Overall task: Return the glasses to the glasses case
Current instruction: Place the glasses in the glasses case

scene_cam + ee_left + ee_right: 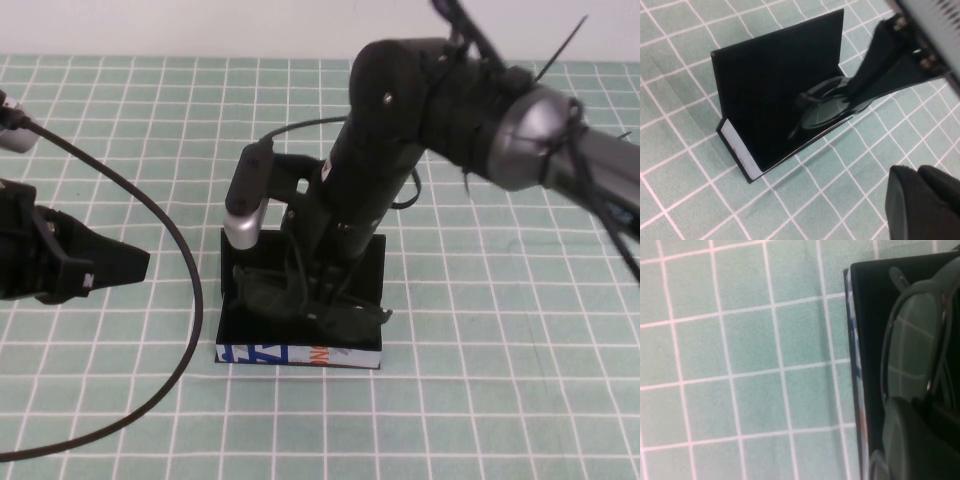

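Note:
The black glasses case [300,355] stands open in the middle of the mat, its lid [372,262] upright at the back and its blue, white and orange front facing me. The black glasses [272,296] hang from my right gripper just over the open case; a lens shows in the left wrist view [822,107] and in the right wrist view [912,350]. My right gripper [318,300] is just above the case and is shut on the glasses frame. My left gripper [125,265] is shut and empty, hovering high over the mat to the left of the case.
A black cable [180,250] curves over the mat between the left gripper and the case. The green checked mat [480,400] covers the table around the case. The upright lid [780,75] stands close behind the right gripper.

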You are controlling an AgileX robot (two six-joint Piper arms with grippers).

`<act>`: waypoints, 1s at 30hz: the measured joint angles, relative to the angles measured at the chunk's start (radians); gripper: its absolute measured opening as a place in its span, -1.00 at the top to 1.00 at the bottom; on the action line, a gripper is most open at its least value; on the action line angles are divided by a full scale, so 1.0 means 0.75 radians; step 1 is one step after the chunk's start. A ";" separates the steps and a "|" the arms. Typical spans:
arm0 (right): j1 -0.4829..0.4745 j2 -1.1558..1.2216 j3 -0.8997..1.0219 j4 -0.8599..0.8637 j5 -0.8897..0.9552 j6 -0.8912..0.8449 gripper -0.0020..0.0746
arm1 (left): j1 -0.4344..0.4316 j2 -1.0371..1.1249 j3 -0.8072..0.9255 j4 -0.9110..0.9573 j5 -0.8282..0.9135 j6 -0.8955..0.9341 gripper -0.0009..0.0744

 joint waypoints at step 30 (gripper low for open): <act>0.003 0.124 -0.075 -0.055 -0.004 -0.067 0.57 | 0.000 0.000 0.000 0.000 0.000 -0.002 0.98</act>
